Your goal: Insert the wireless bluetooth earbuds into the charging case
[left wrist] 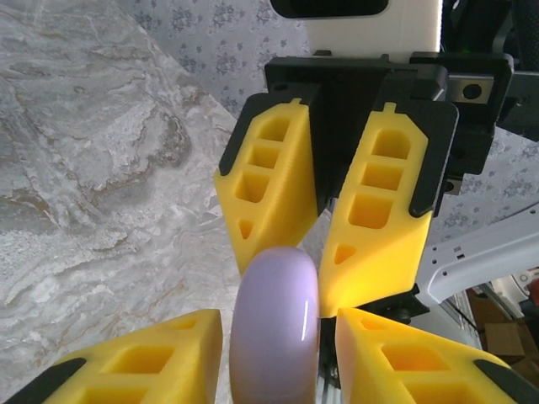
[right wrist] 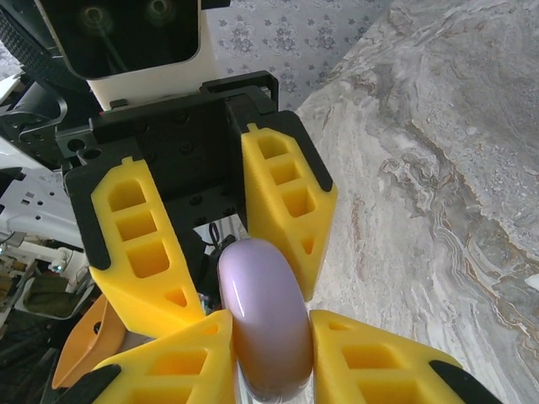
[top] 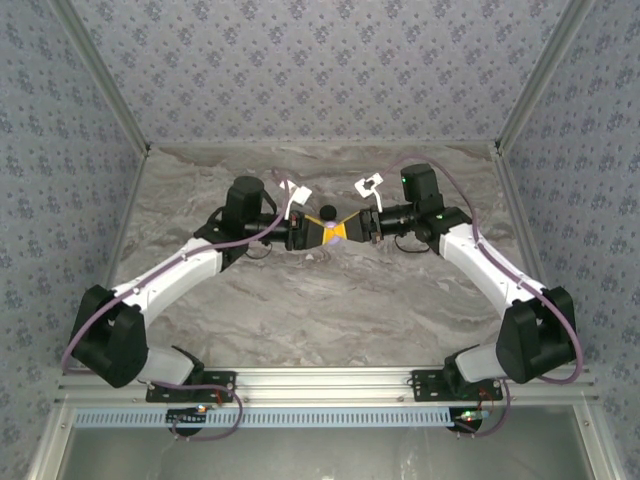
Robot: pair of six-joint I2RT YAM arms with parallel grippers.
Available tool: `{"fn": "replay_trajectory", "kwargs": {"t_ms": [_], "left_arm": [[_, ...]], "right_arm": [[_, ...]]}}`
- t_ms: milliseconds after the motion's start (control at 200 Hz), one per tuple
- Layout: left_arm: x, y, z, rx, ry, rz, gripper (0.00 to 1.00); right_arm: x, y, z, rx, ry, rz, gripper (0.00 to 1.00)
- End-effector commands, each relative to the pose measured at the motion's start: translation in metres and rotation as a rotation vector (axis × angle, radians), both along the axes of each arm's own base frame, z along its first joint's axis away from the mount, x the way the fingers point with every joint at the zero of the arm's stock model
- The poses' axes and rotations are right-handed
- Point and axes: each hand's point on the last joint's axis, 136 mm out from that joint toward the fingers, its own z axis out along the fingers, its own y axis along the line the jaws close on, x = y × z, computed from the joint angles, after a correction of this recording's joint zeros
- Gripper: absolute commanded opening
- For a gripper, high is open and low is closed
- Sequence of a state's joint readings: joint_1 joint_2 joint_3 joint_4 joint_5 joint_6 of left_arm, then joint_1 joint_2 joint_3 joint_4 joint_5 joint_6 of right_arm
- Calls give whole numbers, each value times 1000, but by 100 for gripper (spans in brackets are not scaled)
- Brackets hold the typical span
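At the near edge of the worktop [top: 330,310] the two arm bases sit bolted to a metal rail; from there both arms reach inward and meet nose to nose over the middle of the marbled surface; the charging case [left wrist: 274,295], a smooth lavender puck seen edge-on, is caught between them, lifted clear of the worktop. The right end effector [right wrist: 271,316] is narrowed onto it, its yellow fingers [right wrist: 168,362] pressed to both flat faces; the left end effector [left wrist: 279,318] is also narrow and closely flanks the case, though thin dark gaps at its sides mean I cannot tell whether it truly grips. The case looks closed, with no open lid visible; so the step in hand seems to be a two-handed hold, either passing it across or readying it to be opened. Next, one side must hold firm while the other works the lid apart; too light a pinch could let the round body slip or spin. Just beyond the meeting point lies a black round object [top: 327,212]; farther back stands the patterned wall [top: 320,70].
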State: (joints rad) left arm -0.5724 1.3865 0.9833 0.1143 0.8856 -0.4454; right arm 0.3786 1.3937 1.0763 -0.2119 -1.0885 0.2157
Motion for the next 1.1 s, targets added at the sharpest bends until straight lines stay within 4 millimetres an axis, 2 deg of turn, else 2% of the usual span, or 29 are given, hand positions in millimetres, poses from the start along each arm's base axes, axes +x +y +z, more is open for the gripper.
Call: {"fn": "replay_trajectory", "kwargs": {"t_ms": [0, 470, 1099], "left_arm": [[-1, 2, 25, -38, -73, 21, 41], [-3, 0, 19, -46, -48, 31, 50], [-3, -3, 15, -40, -42, 27, 49]], "right_arm": [[-6, 0, 28, 27, -66, 9, 26], [1, -1, 33, 24, -76, -33, 26], [4, -1, 34, 30, -74, -48, 27]]}}
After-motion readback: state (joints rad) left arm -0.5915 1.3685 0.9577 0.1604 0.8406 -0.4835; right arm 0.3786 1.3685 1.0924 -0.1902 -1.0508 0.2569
